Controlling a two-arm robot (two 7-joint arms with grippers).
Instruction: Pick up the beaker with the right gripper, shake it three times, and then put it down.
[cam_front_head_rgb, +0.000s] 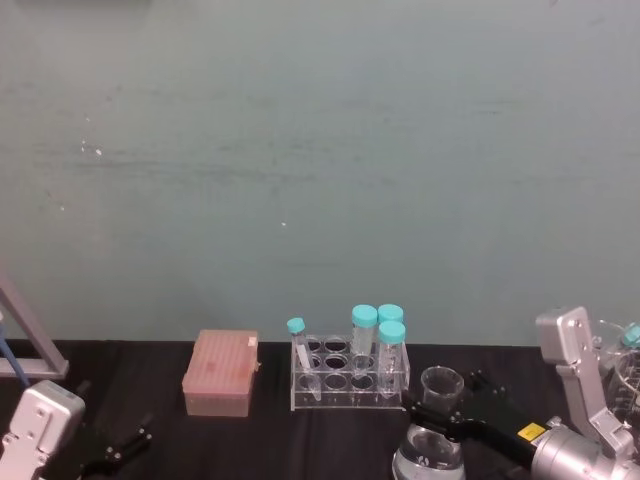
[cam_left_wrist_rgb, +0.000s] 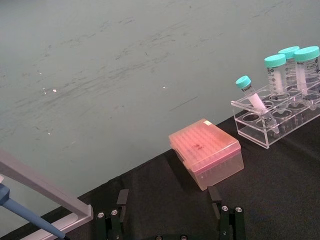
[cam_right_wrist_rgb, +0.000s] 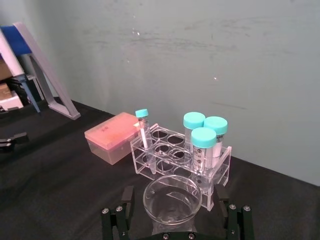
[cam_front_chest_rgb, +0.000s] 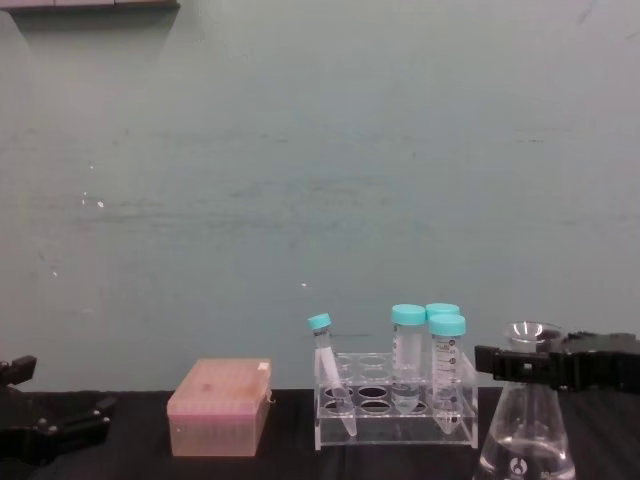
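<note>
My right hand (cam_front_chest_rgb: 530, 365) pinches the beaker (cam_front_chest_rgb: 527, 440) by its neck at the desk's (cam_front_head_rgb: 330, 435) five o'clock; hard shaking could slop liquid or clip the tube rack (cam_front_chest_rgb: 395, 410).

Right gripper (cam_front_chest_rgb: 500, 362) clamps the beaker (cam_front_chest_rgb: 527, 440) at the table's right edge.
Beside it, a clear rack (cam_front_chest_rgb: 395, 413) holds 4 teal-capped tubes (cam_front_chest_rgb: 408, 370); a pink box (cam_front_chest_rgb: 218, 406) sits left.

Beaker (cam_front_chest_rgb: 527, 430) base below frame edge
</note>
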